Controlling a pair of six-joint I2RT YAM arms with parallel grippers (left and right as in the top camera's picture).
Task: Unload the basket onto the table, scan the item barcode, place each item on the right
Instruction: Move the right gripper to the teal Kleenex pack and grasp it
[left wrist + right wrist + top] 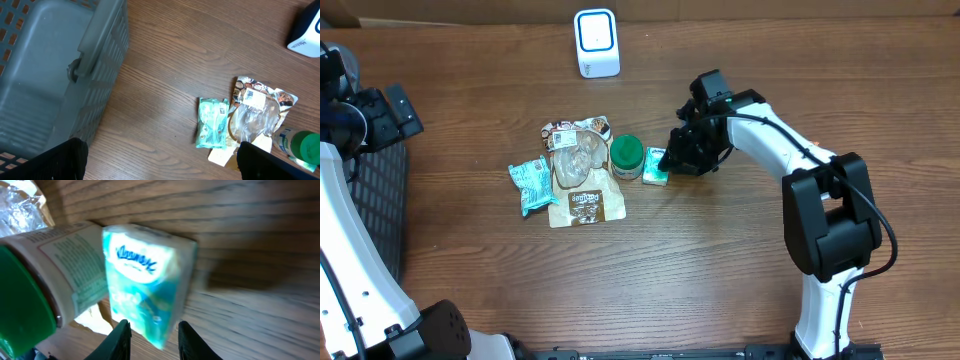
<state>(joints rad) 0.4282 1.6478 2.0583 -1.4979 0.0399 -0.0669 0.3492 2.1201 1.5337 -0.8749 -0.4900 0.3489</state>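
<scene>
Right end effector [152,330] astride tissue pack [145,275] mid-desk [720,290], approaching from side clear of green-lidded jar [626,156] just beside it. Pinched or still gapped: cannot tell. Not yet lifting toward scanner [596,42] at far edge. Left end effector [160,150] spread wide, parked near left edge.

One scanner [597,42], one jar [626,156], one tissue pack [655,166], one teal packet [530,186].

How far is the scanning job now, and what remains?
Done: nothing looks scanned. In hand: the right gripper straddles the tissue pack beside the jar; a firm grip is unclear. Left: lift it and show its barcode to the scanner.
</scene>
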